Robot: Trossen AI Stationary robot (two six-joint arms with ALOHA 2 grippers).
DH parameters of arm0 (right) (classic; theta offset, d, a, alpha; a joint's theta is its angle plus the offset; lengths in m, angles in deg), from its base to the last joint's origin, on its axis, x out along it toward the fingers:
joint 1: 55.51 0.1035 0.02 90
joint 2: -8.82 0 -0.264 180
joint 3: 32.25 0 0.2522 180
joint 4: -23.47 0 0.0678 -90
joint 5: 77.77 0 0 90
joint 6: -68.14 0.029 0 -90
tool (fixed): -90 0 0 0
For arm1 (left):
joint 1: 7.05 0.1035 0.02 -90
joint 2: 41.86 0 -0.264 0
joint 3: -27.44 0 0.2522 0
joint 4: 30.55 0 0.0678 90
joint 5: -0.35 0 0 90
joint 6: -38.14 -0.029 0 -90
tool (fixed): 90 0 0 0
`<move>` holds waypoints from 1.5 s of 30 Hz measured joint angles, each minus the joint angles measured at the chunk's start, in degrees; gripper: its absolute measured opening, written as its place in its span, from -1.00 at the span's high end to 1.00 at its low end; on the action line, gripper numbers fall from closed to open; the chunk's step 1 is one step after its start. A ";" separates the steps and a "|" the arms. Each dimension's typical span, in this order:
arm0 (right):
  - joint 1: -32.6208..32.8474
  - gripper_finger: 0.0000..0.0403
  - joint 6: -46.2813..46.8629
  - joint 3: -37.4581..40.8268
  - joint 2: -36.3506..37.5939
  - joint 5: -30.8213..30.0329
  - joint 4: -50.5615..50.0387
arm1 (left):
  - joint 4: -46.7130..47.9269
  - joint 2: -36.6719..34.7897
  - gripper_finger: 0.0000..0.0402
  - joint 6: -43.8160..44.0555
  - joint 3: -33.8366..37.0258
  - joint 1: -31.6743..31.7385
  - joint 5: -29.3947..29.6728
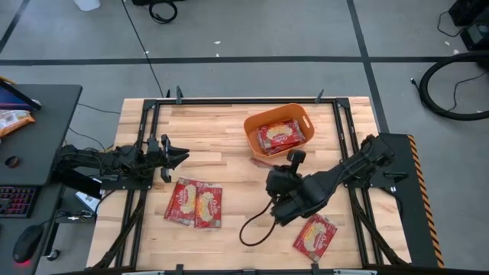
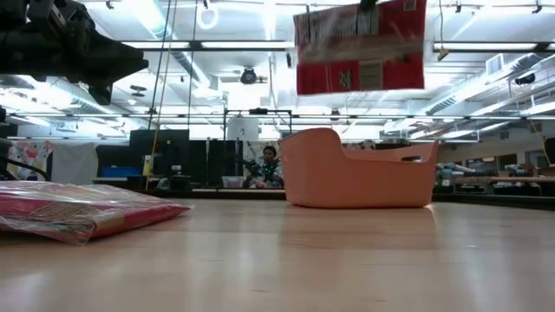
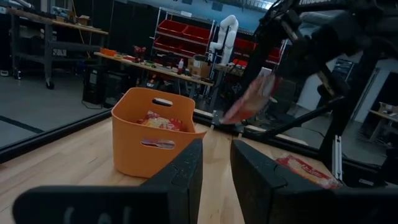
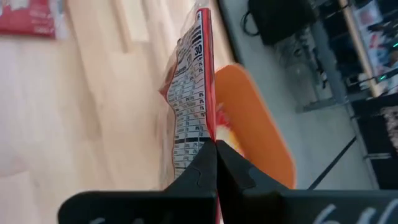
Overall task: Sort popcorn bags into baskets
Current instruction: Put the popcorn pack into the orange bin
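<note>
One red popcorn bag hangs in the air; two others lie in the orange basket; three more bags lie flat on the bench.

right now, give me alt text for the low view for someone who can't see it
A red popcorn bag hangs high above the table, over an orange tub. More red bags lie flat at near left, with a dark robot arm overhead at upper left.

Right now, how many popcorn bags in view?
6 visible: two in the orange basket, two side by side near the left gripper, one at the table's near right edge, one held up by the right gripper. More may hide in the basket.
</note>
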 joint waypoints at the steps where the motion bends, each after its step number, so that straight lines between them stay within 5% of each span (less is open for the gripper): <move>1: -0.24 1.00 -0.79 0.37 0.74 -0.76 -0.04 | 0.00 -0.01 0.57 0.00 0.00 0.01 0.00; 17: -11.23 0.99 -9.14 20.42 14.35 -2.33 4.23 | 0.00 0.01 0.57 0.00 0.00 0.00 0.13; 26: -21.79 0.99 -25.37 30.68 21.36 3.11 19.36 | 0.00 0.02 0.57 0.00 0.00 0.00 0.13; 45: -39.78 0.99 -58.16 35.77 22.00 14.00 44.27 | 0.02 -0.01 0.57 -0.12 0.00 0.00 0.14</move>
